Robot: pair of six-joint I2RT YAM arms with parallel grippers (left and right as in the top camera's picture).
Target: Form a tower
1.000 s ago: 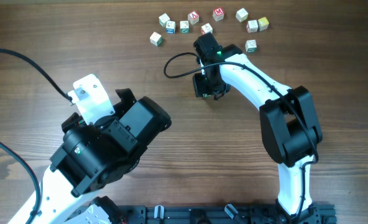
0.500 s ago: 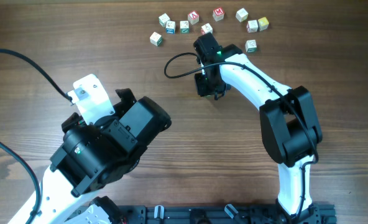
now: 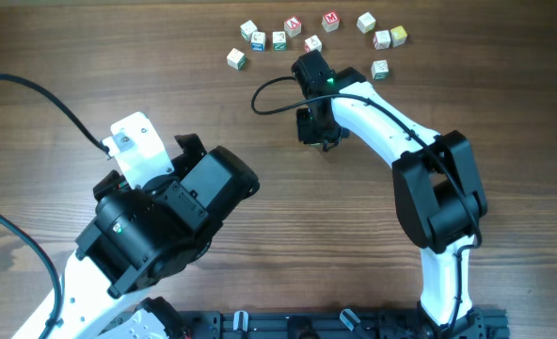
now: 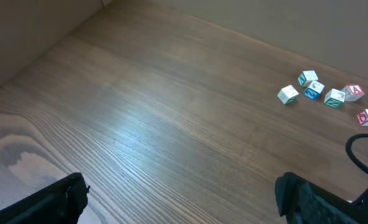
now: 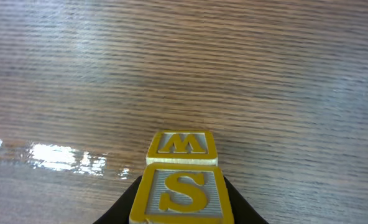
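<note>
My right gripper [image 5: 183, 211] clamps the yellow S cube [image 5: 179, 191]; the W cube [image 5: 183, 145] sits just beyond my fingertips. My left gripper [image 4: 184, 202] gapes wide.

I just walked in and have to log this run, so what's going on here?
The right gripper is shut on a yellow S cube, which sits right against a yellow M cube on the wooden table. Whether the two are stacked is unclear. A cluster of loose letter cubes lies scattered on the far side. The left gripper hangs open off to the left, holding nothing.
</note>
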